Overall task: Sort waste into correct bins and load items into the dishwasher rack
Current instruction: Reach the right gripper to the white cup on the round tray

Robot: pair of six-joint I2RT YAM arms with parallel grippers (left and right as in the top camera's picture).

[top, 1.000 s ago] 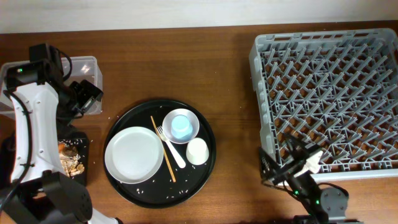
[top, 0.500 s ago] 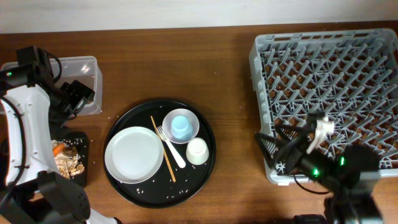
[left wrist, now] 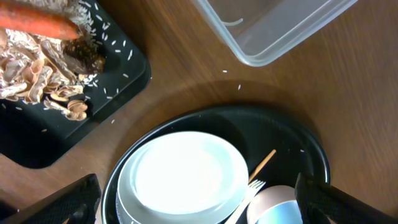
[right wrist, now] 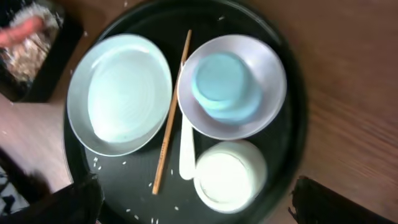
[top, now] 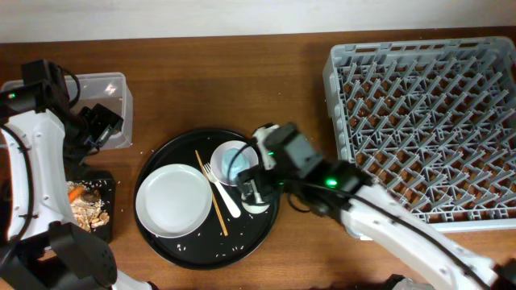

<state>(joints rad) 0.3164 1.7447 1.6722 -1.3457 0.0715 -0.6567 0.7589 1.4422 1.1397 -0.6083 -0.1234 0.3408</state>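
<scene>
The round black tray (top: 161, 242) holds a white plate (top: 173, 200), a white bowl (top: 219, 155) with a light blue cup (top: 235, 163) in it, a white cup (top: 260, 205), a white fork (top: 224, 193) and wooden chopsticks (top: 211, 195). My right gripper (top: 251, 185) hovers open over the white cup (right wrist: 230, 175), touching nothing; its wrist view also shows the plate (right wrist: 121, 93), bowl (right wrist: 264, 99) and chopsticks (right wrist: 171, 118). My left gripper (top: 101, 125) is open and empty by the clear tub (top: 113, 89). The black bin (top: 105, 221) holds a carrot (left wrist: 37, 25), brown scraps and rice. No tissue or wrapper is in view.
The grey dishwasher rack (top: 427, 121) fills the right side with nothing in it. Rice grains lie scattered on the tray and beside the black bin (left wrist: 118, 81). The clear tub (left wrist: 273, 31) stands just behind the black bin at the table's left edge.
My right arm has swung from the rack's front edge leftward to above the tray's white cup. My left arm shifted slightly left a second ago and has held still since.
</scene>
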